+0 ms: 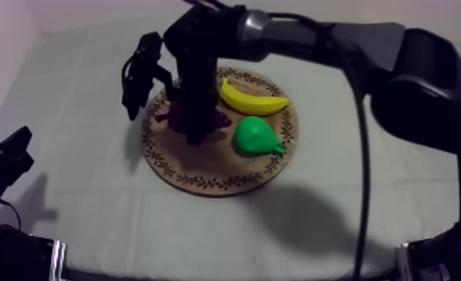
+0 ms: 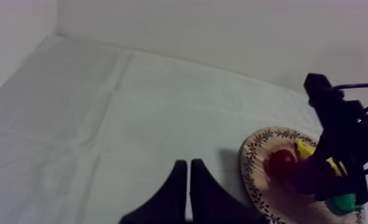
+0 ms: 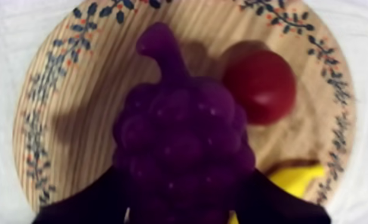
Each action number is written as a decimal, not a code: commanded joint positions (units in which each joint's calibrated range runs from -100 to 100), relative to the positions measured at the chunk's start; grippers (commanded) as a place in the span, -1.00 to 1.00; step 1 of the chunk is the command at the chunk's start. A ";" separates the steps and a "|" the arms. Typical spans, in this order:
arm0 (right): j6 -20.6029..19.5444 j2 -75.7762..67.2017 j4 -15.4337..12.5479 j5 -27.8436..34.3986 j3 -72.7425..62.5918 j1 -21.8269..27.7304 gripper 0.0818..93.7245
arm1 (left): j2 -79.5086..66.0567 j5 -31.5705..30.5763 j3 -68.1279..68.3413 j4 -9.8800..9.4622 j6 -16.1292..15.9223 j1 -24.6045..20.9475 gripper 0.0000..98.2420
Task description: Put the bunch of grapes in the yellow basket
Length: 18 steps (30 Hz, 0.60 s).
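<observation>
The right hand (image 1: pixel 197 134) stands upright over the wooden board (image 1: pixel 203 170), its arm reaching in from the upper right of the top view. It is grasping the bunch of grapes (image 3: pixel 183 137). In the right wrist view its black fingers (image 3: pixel 90 202) press in on either side of the lower part of the purple bunch, and the stem points away from the hand toward the far rim of the board. I cannot tell whether the bunch touches the wood or hangs just clear of it, but it is over the board's middle. The small red fruit (image 3: pixel 259 85) lies just beside the bunch. The banana (image 1: pixel 252 99) and the pear (image 1: pixel 255 137) lie on the board, on the side of the hand nearer the right arm. The left hand (image 2: pixel 189 165) is clenched on nothing, its fingers together as a narrow wedge. It sits low at the left of the bench (image 1: pixel 91 224), well apart from the board.
</observation>
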 commanded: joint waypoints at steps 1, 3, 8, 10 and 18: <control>0.32 -4.18 0.29 0.09 2.42 0.24 -0.50 | 0.00 -0.03 -0.04 -0.04 -0.02 -0.01 -1.00; 0.52 -7.74 0.72 -0.03 4.68 0.51 -0.50 | 0.00 -0.03 -0.04 -0.04 -0.03 -0.01 -1.00; 0.64 -17.28 2.31 -0.49 9.38 1.72 -0.50 | 0.00 -0.03 -0.04 -0.04 -0.01 -0.01 -1.00; 0.62 -20.97 2.97 -0.62 10.52 2.60 -0.49 | 0.00 -0.03 -0.04 -0.04 -0.01 -0.01 -1.00; -0.07 -33.89 5.27 -1.95 12.03 8.47 -0.49 | 0.00 -0.03 -0.04 -0.04 0.01 -0.01 -1.00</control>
